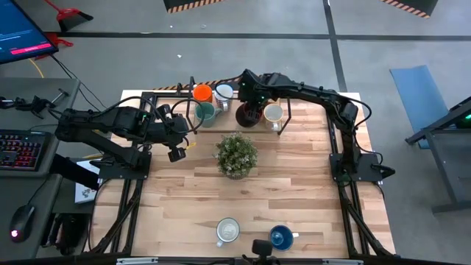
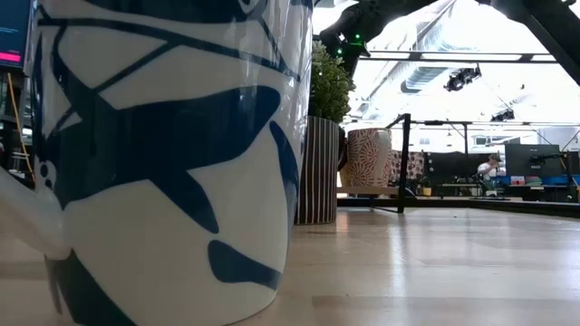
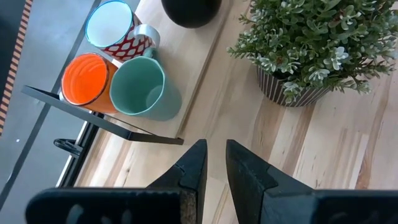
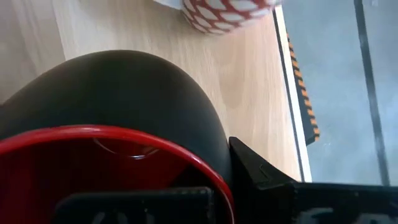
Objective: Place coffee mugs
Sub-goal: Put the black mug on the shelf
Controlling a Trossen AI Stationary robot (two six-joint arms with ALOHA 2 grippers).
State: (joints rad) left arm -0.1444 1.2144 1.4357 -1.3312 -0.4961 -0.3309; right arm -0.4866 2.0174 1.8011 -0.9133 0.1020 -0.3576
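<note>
- Table [image 1: 294, 191]: five mugs grouped at its far edge, so well over half done by my judgement.
- Right pincer [image 1: 250, 103]: clenched on the dark red mug's [image 1: 249, 115] rim, cream mug [image 1: 273, 113] just beside.
- Left pincer [image 3: 213, 163]: slightly parted, empty, orange mug [image 3: 85, 79] and teal mug [image 3: 138, 85] ahead.
- White mug [image 1: 227, 230] and blue mug [image 1: 280, 237]: well apart, unplaced.

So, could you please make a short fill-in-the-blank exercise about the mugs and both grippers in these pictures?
1. The right gripper is shut on the rim of the ____ mug.
2. Beside the orange mug stands the ____ mug.
3. The potted plant stands in a ____ pot.
4. The left gripper holds ____.

Missing words: dark red; teal-green; striped; nothing
</note>
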